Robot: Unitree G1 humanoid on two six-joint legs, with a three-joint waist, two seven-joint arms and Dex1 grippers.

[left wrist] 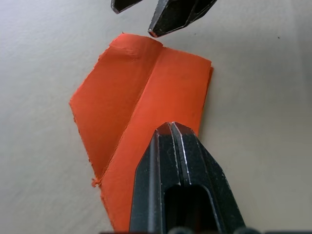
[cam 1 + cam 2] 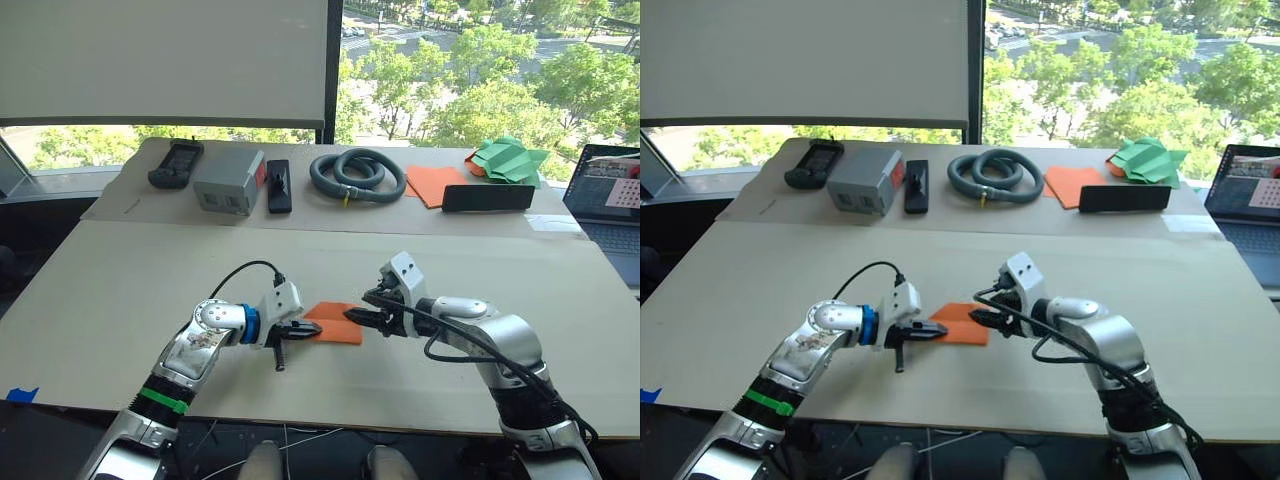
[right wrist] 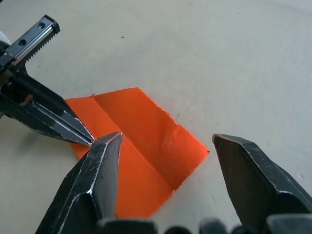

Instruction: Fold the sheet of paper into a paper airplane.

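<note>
1. Left eye view: the thin, partly folded orange sheet of paper (image 2: 335,323) lies flat on the beige counter (image 2: 120,290), between the left gripper (image 2: 302,327) and the right gripper (image 2: 358,317). Both sets of tips sit at opposite edges of the sheet.
2. Right eye view: same layout. A green folded paper shape (image 2: 1148,159) and a flat orange sheet (image 2: 1072,184) lie close together at the far edge.
3. Left wrist view: the left jaws are closed to 1 point, resting on the sheet. 1 diagonal crease and a raised flap are visible.
4. Right wrist view: the right jaws stand wide, straddling the sheet's near corner, holding nothing.
5. Handling judgement: the sheet is light, limp and easily torn, and will slide on the smooth counter. Pin 1 side; take hold at a free flap edge or corner, not the crease.
</note>
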